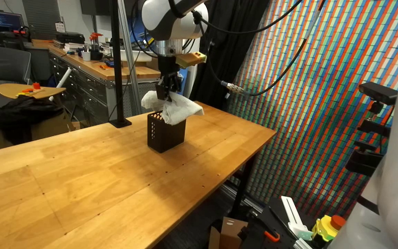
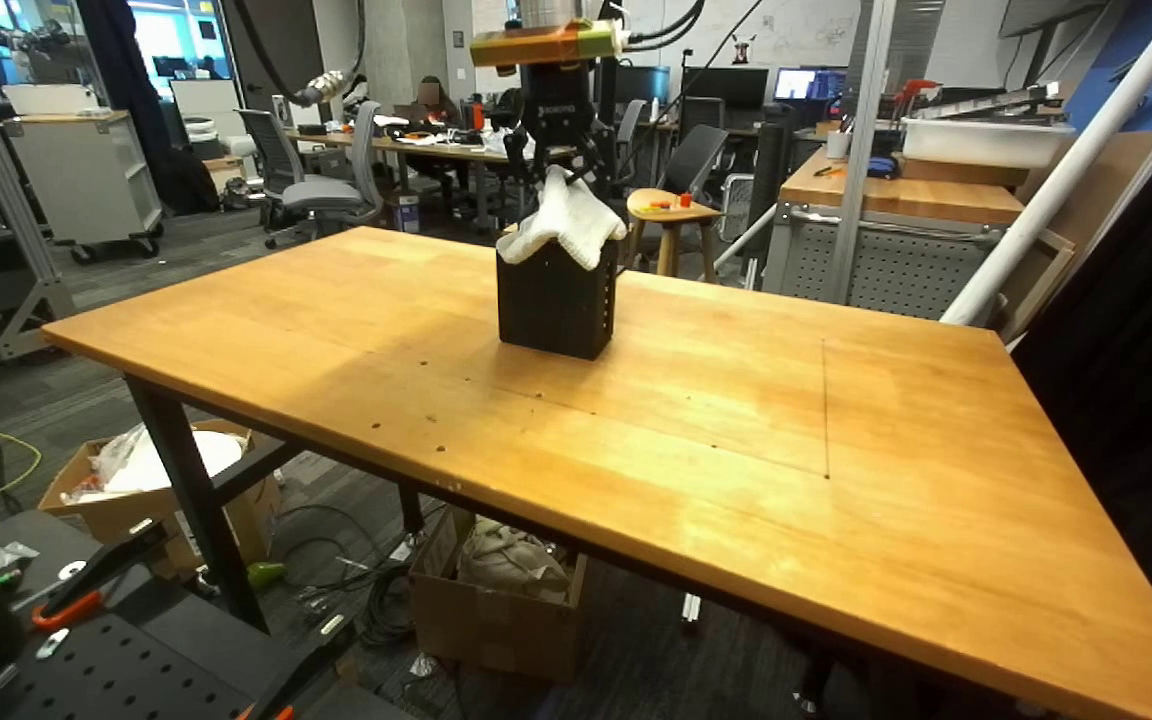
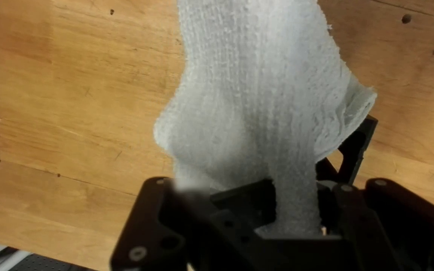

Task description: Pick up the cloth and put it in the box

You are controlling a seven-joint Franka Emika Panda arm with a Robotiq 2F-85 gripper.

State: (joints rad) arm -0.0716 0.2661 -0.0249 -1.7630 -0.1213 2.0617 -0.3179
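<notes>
In both exterior views the white, rumpled cloth (image 1: 183, 108) (image 2: 573, 225) hangs from my gripper (image 1: 166, 97) (image 2: 564, 178), just over the top of the dark box (image 1: 167, 135) (image 2: 554, 305). The box stands upright on the wooden table, its perforated side showing. Cloth folds spread past the rim and cover much of the opening; whether any part is inside I cannot tell. In the wrist view a strip of cloth (image 3: 247, 94) runs up between the fingers of my gripper (image 3: 296, 205), which is closed on it. Only a corner of the box (image 3: 354, 146) peeks out there.
The wooden table (image 1: 81, 180) (image 2: 836, 560) carries the box away from its edges. A black post (image 1: 117, 86) rises from the table's far edge near the box. Cables (image 1: 271, 83) loop from the arm, and a stool (image 2: 671, 212) stands beyond the table.
</notes>
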